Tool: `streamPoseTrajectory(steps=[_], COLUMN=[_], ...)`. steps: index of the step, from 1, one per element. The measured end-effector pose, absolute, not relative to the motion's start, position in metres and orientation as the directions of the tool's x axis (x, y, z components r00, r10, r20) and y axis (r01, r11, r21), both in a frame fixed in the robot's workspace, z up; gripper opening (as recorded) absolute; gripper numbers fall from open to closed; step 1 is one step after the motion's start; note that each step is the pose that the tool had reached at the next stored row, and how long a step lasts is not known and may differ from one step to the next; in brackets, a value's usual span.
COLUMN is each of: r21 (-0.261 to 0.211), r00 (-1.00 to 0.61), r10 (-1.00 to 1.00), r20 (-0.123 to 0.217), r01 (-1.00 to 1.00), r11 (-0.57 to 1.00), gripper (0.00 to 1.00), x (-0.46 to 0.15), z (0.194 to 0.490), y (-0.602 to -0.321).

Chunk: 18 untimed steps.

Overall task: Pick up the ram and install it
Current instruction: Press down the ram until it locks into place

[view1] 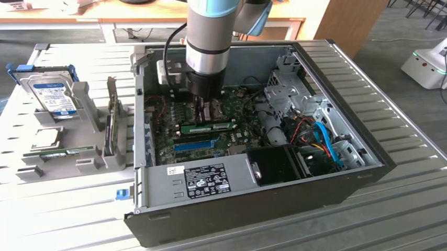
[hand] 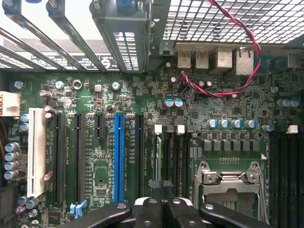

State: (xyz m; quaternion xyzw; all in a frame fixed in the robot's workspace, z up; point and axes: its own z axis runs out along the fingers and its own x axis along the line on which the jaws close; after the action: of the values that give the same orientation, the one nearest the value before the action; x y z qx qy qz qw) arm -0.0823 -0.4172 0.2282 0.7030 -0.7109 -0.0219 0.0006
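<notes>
**Inspector:** Report your gripper and the part.

**Arm:** My gripper [view1: 203,116] reaches down into the open black computer case [view1: 231,222]. Its dark fingers are closed together. The ram [view1: 207,127], a thin green board stick with a white label, stands on its long edge on the motherboard directly below my fingertips. I cannot tell whether they pinch it or only meet its top edge.

**Inspector:** Materials and shapes?

**Arm:** The table [view1: 412,209] is ribbed pale metal. A grey moulded fixture [view1: 87,104] stands at the exterior view's left, holding a boxy hard drive [view1: 54,97] upright. In the wrist view my gripper [hand: 164,213] shows as glossy black links with round rivets. The motherboard [hand: 95,95] is green and densely populated. A bright metal socket frame [hand: 230,178] sits near my fingers. A twisted red-and-black wire [hand: 247,42] loops past a perforated steel grille.

**Inspector:** Counts?

**Arm:** There is one long blue slot [hand: 118,156], which the exterior view shows near the ram [view1: 193,145]. There is one white slot [hand: 36,152] and three long black slots with one short one among them. Two white latches [hand: 158,128] head the narrow slots by my fingers.

**Inspector:** Writing?

**Arm:** One white sticker [view1: 208,181] on the case's grey panel carries black print and symbols, too small to read. The drive's label is blue and white and also illegible.
</notes>
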Motion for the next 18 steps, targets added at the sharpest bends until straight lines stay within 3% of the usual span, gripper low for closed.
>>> streamPoseTrajectory(steps=[18], r21=[0.032], r00=[-0.012], r10=[-0.999], r20=[-0.030], r01=[-0.999], r11=[0.011], gripper=[0.10], x=[-0.0825], z=[0.2255], y=[-0.4175])
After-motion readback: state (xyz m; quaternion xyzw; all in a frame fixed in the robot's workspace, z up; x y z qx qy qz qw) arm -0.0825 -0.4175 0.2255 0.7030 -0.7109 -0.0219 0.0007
